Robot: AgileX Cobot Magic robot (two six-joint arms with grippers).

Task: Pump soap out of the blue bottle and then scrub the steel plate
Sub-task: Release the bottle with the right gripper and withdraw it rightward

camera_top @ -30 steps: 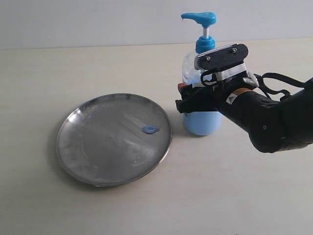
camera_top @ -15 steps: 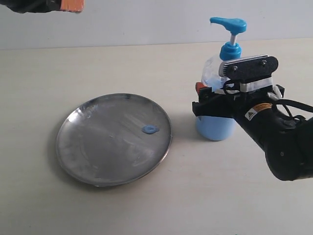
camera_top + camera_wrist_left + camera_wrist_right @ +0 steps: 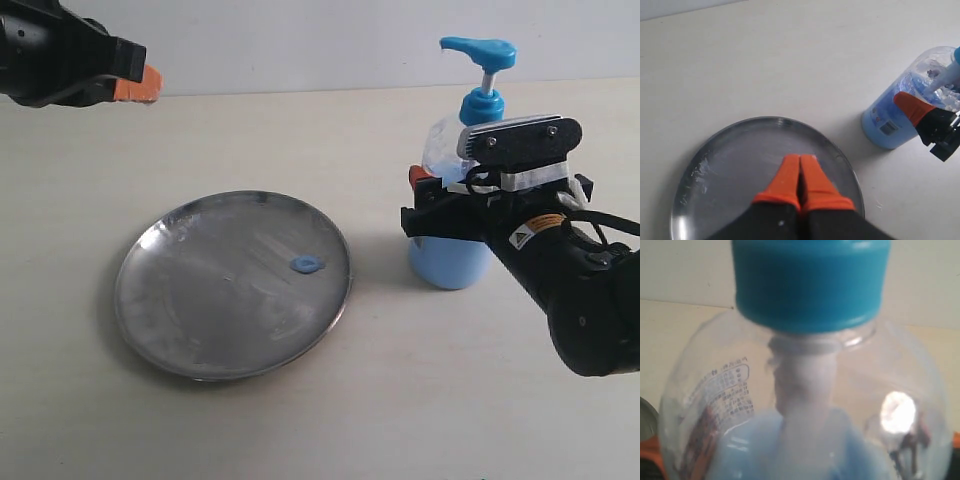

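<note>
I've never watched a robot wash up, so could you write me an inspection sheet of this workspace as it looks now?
Surface: pale beige table, no spills seen off the plate.
Job's things: steel plate lies flat and scuffed, with a small blob of soap near its bottle-side rim; blue bottle stands upright beside the plate, apart from it, pump head raised.
Clutter: nothing seen.
Grippers: left tool shut and empty, in the air over the table; right tool closed around the blue bottle's body.
Cables: black cable loops at the right arm's wrist.
Surroundings: plain pale wall behind the table.
</note>
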